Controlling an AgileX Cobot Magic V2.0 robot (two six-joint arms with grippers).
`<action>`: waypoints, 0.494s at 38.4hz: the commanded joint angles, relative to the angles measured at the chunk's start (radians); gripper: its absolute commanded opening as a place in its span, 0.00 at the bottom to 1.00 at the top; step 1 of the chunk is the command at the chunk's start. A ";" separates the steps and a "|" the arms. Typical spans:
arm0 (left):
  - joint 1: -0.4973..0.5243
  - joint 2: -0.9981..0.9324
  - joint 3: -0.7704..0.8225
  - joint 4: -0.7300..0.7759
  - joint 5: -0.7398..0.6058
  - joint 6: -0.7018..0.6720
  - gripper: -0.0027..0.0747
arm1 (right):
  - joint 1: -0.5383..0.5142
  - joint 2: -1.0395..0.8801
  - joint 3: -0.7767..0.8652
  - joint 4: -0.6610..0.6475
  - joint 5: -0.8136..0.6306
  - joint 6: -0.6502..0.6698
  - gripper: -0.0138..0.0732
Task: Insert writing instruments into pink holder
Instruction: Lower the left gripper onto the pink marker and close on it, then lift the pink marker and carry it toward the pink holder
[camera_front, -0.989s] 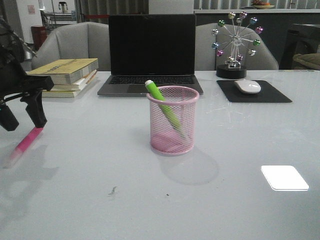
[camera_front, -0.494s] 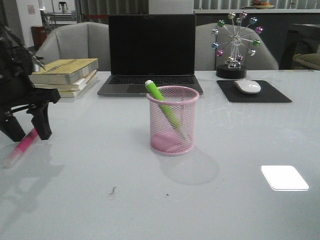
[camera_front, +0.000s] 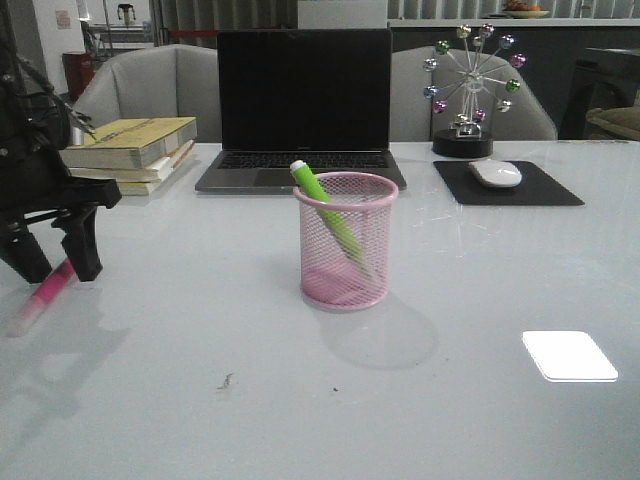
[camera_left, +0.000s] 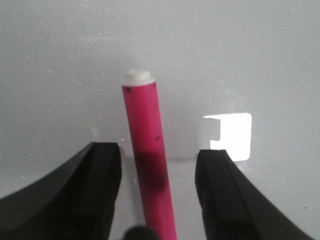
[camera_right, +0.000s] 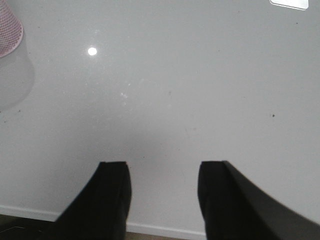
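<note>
- left gripper (camera_left: 157, 165): jaws wide, astride the pink marker (camera_left: 147, 165), which lies flat at the table's 9 o'clock.
- i'd centre, close mid-barrel, then lift toward the holder (camera_front: 346, 240), where the green marker (camera_front: 325, 215) leans.
- right gripper (camera_right: 162, 192): wide, empty.

Pink marker (camera_left: 150, 165) cut off between fingers (camera_left: 102, 180).

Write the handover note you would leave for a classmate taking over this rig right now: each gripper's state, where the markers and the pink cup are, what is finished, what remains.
Left gripper: open, fingers straddling the pink marker, which lies flat on the table at its left side; not gripped yet.
Right gripper: open, empty, over bare table.
Pink holder: upright mid-table, in front of the laptop.
Done: green marker leans inside the holder.
Left: close on the pink marker, lift it, drop it in the holder.
</note>
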 joint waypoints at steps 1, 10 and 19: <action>-0.008 0.001 0.002 0.015 0.069 -0.006 0.50 | -0.008 -0.009 -0.028 -0.014 -0.055 -0.003 0.65; -0.008 0.012 0.002 0.063 0.118 -0.006 0.40 | -0.008 -0.009 -0.028 -0.014 -0.056 -0.003 0.65; -0.008 0.012 0.002 0.063 0.146 -0.006 0.24 | -0.008 -0.009 -0.028 -0.014 -0.061 -0.003 0.65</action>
